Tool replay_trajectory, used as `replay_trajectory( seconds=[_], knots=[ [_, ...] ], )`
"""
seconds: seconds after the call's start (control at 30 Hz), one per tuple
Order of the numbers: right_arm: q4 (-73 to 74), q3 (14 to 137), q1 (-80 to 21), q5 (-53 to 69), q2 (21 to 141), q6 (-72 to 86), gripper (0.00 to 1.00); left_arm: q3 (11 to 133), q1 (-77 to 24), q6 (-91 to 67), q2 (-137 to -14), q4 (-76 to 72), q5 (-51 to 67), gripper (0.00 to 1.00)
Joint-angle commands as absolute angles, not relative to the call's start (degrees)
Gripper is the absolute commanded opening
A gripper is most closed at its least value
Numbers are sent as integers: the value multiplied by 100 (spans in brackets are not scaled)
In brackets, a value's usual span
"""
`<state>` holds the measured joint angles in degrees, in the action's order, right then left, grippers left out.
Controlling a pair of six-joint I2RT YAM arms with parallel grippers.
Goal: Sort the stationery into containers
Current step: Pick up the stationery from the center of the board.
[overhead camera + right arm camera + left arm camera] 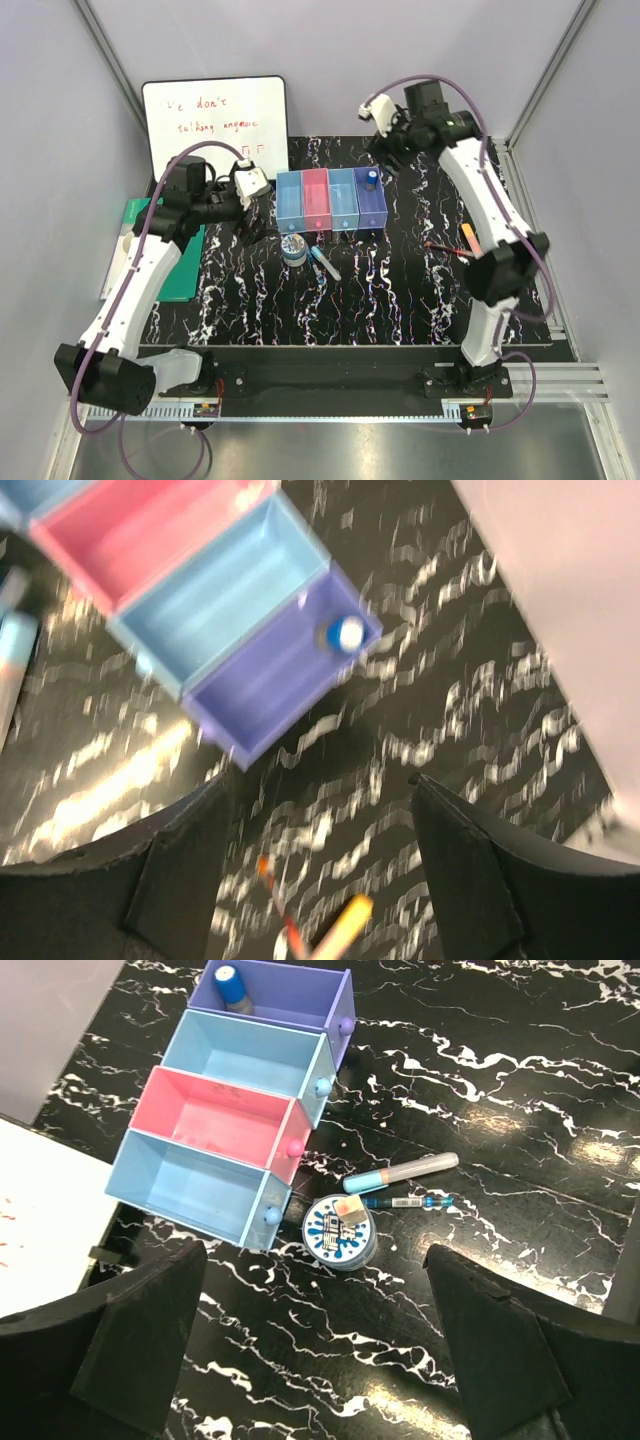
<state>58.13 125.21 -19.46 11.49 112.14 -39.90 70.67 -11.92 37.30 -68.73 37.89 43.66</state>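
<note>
Cylinder point(345, 633) stands upright in the purple bin point(262, 685), ahead of the right jaws, which gape empty. Two pens point(400, 1172) lie slantwise on the table point(500, 1090) beside the tub point(340, 1232), ahead of the wide, empty left jaws.

My surface point(520, 1080) is glossy black with white marble veins. The four joined translucent plastic bins point(215, 1120) run light blue, pink, light blue, purple. The round lidded tub point(338, 1235) is white with blue splashes. The short grey cylinder point(232, 988) has a blue cap. My left tool point(315, 1250) is matte black.
</note>
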Motion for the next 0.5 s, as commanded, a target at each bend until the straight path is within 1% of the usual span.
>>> replay_trajectory(
  seconds=[0.0, 0.03, 0.1, 0.23, 0.33, 0.47],
  knots=[
    [5968, 11103, -1408, 660, 10540, -4351, 78, 6952, -1160, 3850, -6566, 3841, 4061, 98],
    [5950, 10735, -1232, 616, 10477, -4203, 78, 6943, -1160, 3850, -6505, 3893, 3991, 98],
    [5863, 10443, -672, 711, 10310, -4009, 78, 6891, -1160, 3902, -6390, 3964, 3867, 98],
    [5626, 9740, 139, 765, 10230, -3797, 77, 6628, -1160, 4008, -5943, 3973, 3823, 98],
    [5432, 9493, 578, 738, 10283, -3692, 77, 6513, -1160, 4008, -5696, 3990, 3744, 99],
    [5248, 9098, 852, 782, 10310, -3674, 75, 6434, -1160, 4025, -5494, 4034, 3621, 99]
  ],
)
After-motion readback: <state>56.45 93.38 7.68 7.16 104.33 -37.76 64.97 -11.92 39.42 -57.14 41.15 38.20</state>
